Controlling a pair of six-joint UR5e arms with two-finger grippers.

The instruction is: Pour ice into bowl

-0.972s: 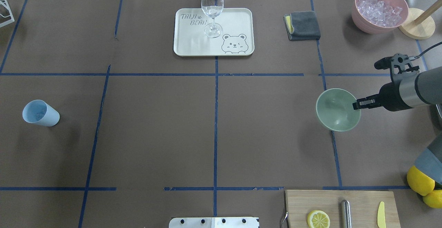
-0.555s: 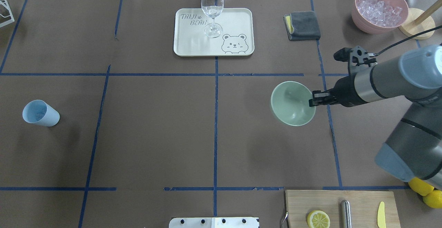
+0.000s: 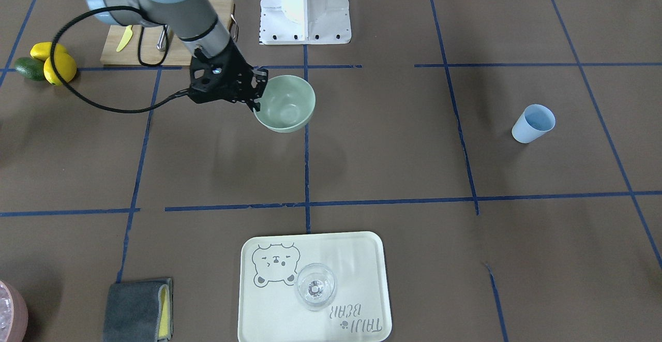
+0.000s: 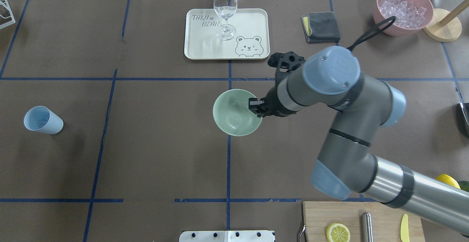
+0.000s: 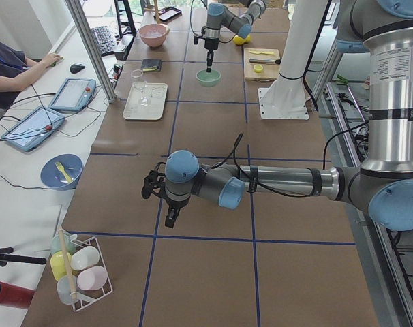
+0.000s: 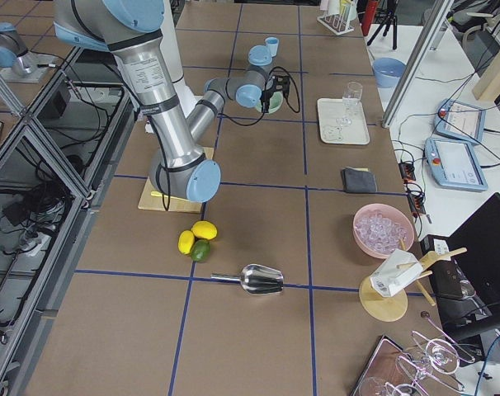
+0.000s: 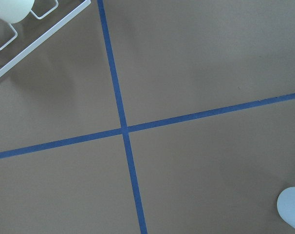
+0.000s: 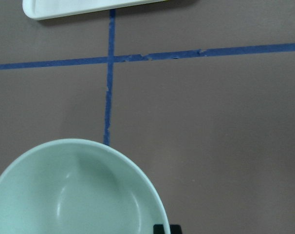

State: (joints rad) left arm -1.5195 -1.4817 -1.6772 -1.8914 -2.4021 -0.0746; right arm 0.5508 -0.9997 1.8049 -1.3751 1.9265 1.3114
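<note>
Placement of the bowl (image 4: 234, 115) looks to be the step in hand. The right gripper (image 4: 256, 107) is clamped on its rim, and the bowl hangs above the middle of the counter (image 4: 146, 143), over the central tape line (image 4: 228, 161). It is empty, tipped a little, and held well clear of the surface. The next move calls for setting it down flat, letting go of the rim and drawing the arm back without dragging the bowl along. The only ice (image 4: 401, 6) I can make out is heaped in the pink container (image 4: 381, 18) at the far right corner, well apart from the bowl. A blue cup (image 4: 44, 120) stands far off on the left, and whether it holds any ice I cannot tell. The left gripper (image 5: 170, 222) hangs over bare counter at the left end; whether its jaws are apart or together cannot be told. Beyond the bowl are a tray (image 4: 253, 18) carrying a wine glass (image 4: 225, 7), and a grey cloth (image 4: 322, 26); a cutting board (image 4: 384, 212) lies near the robot. None of these crowds the bowl, though the right arm itself spans the way toward the pink container.
</note>
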